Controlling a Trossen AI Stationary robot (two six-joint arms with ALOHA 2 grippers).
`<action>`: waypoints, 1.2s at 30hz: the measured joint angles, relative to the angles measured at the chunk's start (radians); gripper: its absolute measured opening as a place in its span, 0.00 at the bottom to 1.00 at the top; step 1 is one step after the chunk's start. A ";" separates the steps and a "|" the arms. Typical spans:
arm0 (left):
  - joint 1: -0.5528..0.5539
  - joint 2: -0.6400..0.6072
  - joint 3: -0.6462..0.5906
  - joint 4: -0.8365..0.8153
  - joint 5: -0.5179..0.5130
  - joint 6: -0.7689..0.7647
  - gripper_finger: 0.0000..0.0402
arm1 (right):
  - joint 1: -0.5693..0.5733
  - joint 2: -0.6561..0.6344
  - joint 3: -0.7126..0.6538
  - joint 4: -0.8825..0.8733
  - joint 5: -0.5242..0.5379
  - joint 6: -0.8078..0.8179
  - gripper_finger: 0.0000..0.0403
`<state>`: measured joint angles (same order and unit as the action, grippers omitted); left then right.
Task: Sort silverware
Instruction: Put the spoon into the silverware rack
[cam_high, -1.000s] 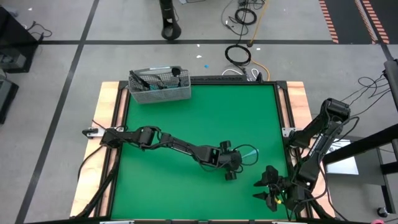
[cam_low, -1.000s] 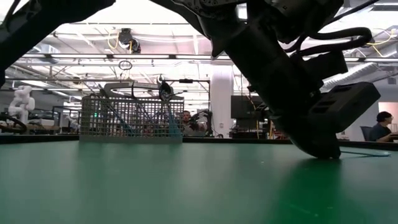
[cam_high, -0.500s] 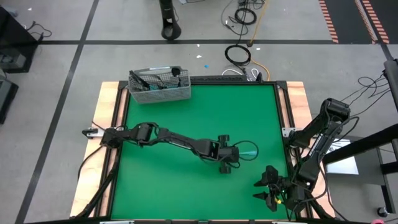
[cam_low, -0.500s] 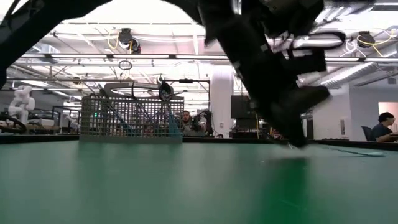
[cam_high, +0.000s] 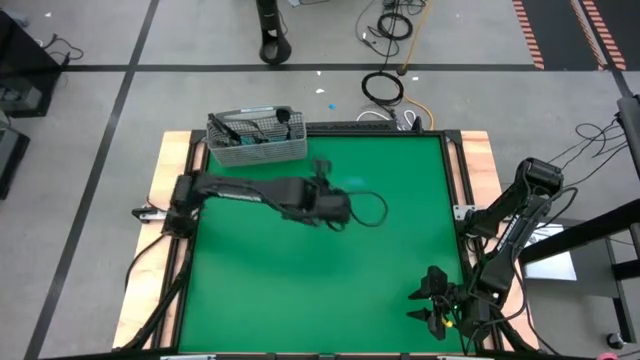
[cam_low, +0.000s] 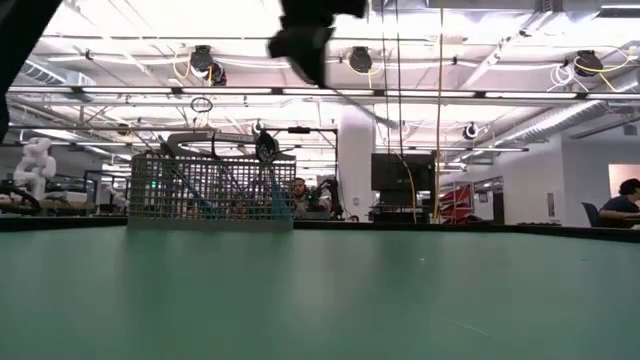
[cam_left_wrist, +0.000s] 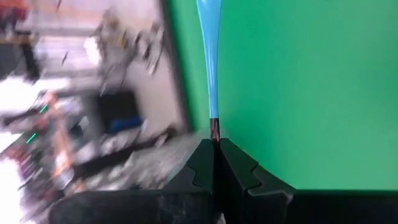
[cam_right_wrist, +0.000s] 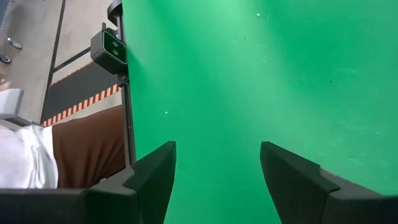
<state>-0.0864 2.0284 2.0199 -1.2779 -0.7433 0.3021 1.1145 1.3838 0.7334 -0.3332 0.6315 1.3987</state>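
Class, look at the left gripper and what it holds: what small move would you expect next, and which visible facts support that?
Probably a short carry on toward the wire basket, then a release over it. The left gripper is shut on a blue-handled utensil and sits above the green mat, just short of the basket, which already holds other pieces. The right gripper waits open near the table's corner.

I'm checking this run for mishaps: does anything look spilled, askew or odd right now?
Nothing stands out. The left gripper is shut on a light blue utensil handle above the green mat; the wire-mesh basket stands upright at the mat's far edge; the right gripper waits open.
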 joint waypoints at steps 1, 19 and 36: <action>0.016 -0.014 0.000 -0.050 -0.028 0.000 0.01 | 0.000 0.000 0.000 -0.001 0.000 0.000 0.56; 0.422 -0.141 0.000 -0.293 -0.167 0.232 0.01 | 0.000 0.000 0.000 -0.009 0.000 0.003 0.56; 0.524 -0.107 -0.028 -0.230 -0.068 0.481 0.01 | 0.000 0.000 0.000 -0.041 0.002 0.003 0.56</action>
<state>0.4375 1.9217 1.9922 -1.5080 -0.8109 0.7833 1.1141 1.3834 0.7330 -0.3745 0.6338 1.4014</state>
